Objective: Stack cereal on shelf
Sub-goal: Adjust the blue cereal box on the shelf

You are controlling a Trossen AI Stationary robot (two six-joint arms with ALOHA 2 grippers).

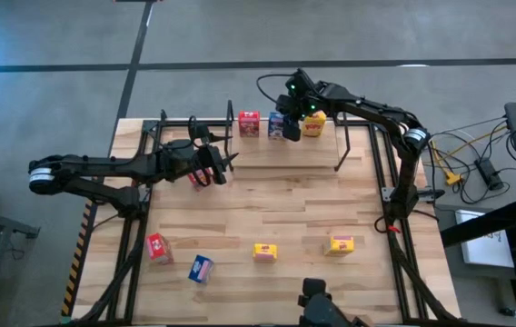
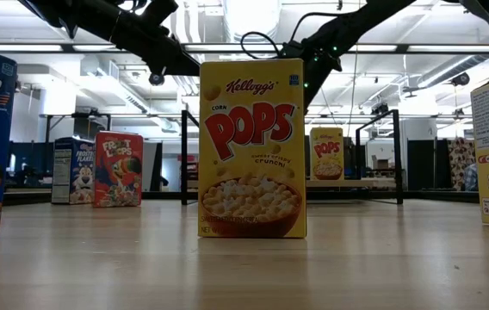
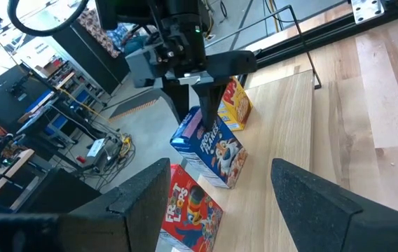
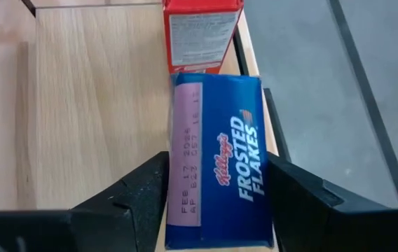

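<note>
On the shelf (image 1: 285, 154) at the table's far side three cereal boxes stand in a row: red (image 1: 249, 123), blue (image 1: 279, 127), yellow (image 1: 313, 124). My right gripper (image 4: 216, 182) comes down on the blue box (image 4: 216, 161) and is closing on it. The red box (image 4: 200, 31) stands just beyond it. My left gripper (image 1: 222, 163) hangs open above the shelf's left part with nothing between its fingers (image 3: 143, 189). It faces along the row toward the blue box (image 3: 209, 150). My right gripper has the blue box's upper end between its two fingers, one on each long side (image 4: 178, 189) of the top face. The fingers come slanting down from above and from the table's right. The box stands upright on the shelf board (image 3: 283, 119).
Loose boxes stand near the table's front edge: red (image 1: 156, 247), blue (image 1: 201, 268), yellow (image 1: 265, 252) and yellow (image 1: 341, 243). A red box (image 2: 118, 168) and a blue box (image 2: 72, 170) stand side by side under my left arm. Black shelf posts (image 1: 231, 113) rise at the ends.
</note>
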